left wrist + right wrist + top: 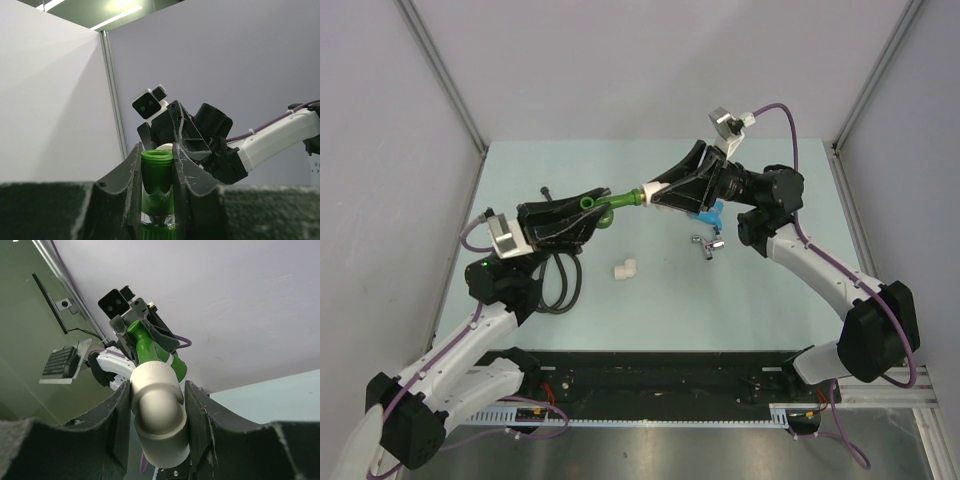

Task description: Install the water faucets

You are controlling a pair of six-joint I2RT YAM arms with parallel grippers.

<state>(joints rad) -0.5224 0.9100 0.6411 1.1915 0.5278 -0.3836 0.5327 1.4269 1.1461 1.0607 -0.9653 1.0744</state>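
Currently mid-air, just above the centre of the overhead view: the green faucet, clenched in the left gripper and pointing toward the right of the frame. Meeting it from the right: a white elbow fitting, grasped firmly by the right gripper. Faucet end and fitting mouth touching or very nearly so; how far in, impossible to tell.

Bottom centre of the left wrist view: the same faucet, upright between dark fingers, ridged green rim uppermost. Centre of the right wrist view: the fitting filling the gap between the jaws, with green rising behind it.

Lying on the pale green table, right of centre and partly under the right gripper: a blue faucet and, just below it, a chrome one, not yet fitted. Below centre: a spare white elbow. Lower left: a coiled black hose.

Probably the step in hand: threading the green faucet into the elbow. To do it well:
- Keep both parts along one straight line.
- Press together only lightly.
- Turn one part while holding the other steady.
- Back off and realign at any tilt, to avoid cross-threading.
- Hold both grips tight throughout, since both parts hang above the table.

No brand, label or legible writing anywhere.
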